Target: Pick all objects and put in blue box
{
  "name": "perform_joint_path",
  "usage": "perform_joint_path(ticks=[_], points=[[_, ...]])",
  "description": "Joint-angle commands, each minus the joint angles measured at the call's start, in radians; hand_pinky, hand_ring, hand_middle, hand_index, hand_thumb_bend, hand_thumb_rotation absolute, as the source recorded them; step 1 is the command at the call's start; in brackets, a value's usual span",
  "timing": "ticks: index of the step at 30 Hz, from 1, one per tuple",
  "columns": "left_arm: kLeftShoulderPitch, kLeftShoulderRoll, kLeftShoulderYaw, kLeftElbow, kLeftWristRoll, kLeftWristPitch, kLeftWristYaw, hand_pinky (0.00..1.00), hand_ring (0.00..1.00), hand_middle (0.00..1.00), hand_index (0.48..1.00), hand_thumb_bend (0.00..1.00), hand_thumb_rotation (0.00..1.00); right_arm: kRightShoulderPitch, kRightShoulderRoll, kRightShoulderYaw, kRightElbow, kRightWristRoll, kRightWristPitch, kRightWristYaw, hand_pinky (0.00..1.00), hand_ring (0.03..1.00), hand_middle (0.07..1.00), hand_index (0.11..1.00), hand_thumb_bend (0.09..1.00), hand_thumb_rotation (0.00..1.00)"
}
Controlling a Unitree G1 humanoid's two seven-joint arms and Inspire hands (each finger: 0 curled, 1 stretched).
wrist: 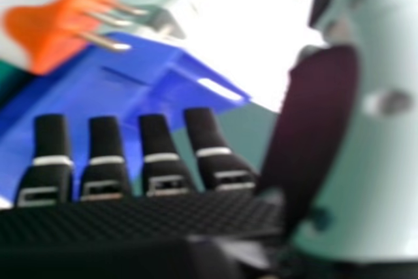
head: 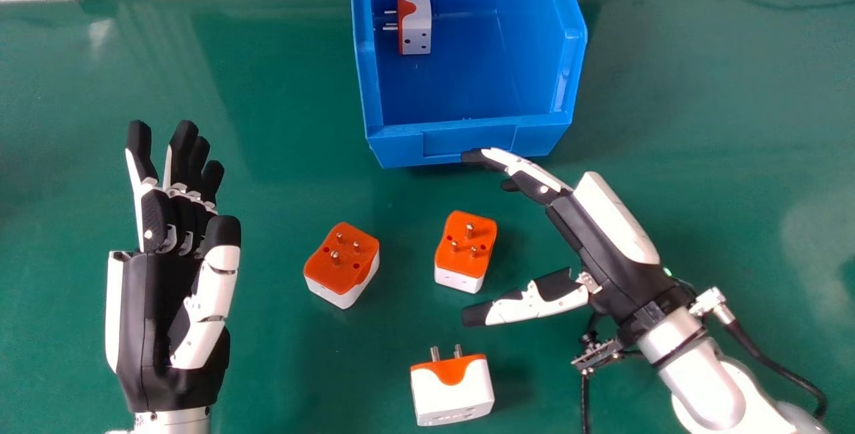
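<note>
Holding right hand (head: 601,254) with thumb and fingers apart; finding nearest plug adapter (head: 459,262) just left of their gap, prongs up; judging left hand (head: 150,300), relaxed, farther from it.

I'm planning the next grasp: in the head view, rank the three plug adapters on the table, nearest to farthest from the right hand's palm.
From the palm of the right hand:
1. Middle adapter, just left of the hand.
2. Bottom adapter, below the thumb's tip.
3. Left adapter, farthest over to the left.
</note>
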Motion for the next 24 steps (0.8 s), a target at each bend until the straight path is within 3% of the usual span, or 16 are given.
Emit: perform_joint_path(ticks=[1,13,17,24], points=[[0.0,0.008,-0.003,-0.017,-0.005,-0.003,-0.014,1.0,1.0,0.99,0.953,0.34,0.46,-0.031,0.009,0.0,0.019,0.022,0.013,0.005,0.77,0.853,0.876,0.839,0.956,0.3],[-0.002,0.007,-0.004,-0.021,0.0,-0.001,-0.012,1.0,1.0,0.99,0.953,0.33,0.46,-0.072,0.038,0.044,0.062,-0.006,0.104,-0.008,0.73,0.821,0.856,0.838,0.947,0.29],[0.006,0.007,-0.007,-0.033,0.007,0.007,-0.006,1.0,1.0,0.99,0.953,0.33,0.46,-0.083,0.044,0.064,0.077,-0.011,0.125,-0.017,0.72,0.801,0.836,0.829,0.941,0.27],[0.014,0.006,-0.007,-0.042,0.009,0.016,-0.007,1.0,1.0,0.99,0.953,0.33,0.46,-0.11,0.061,0.096,0.094,-0.019,0.162,-0.035,0.71,0.789,0.824,0.822,0.937,0.26]])
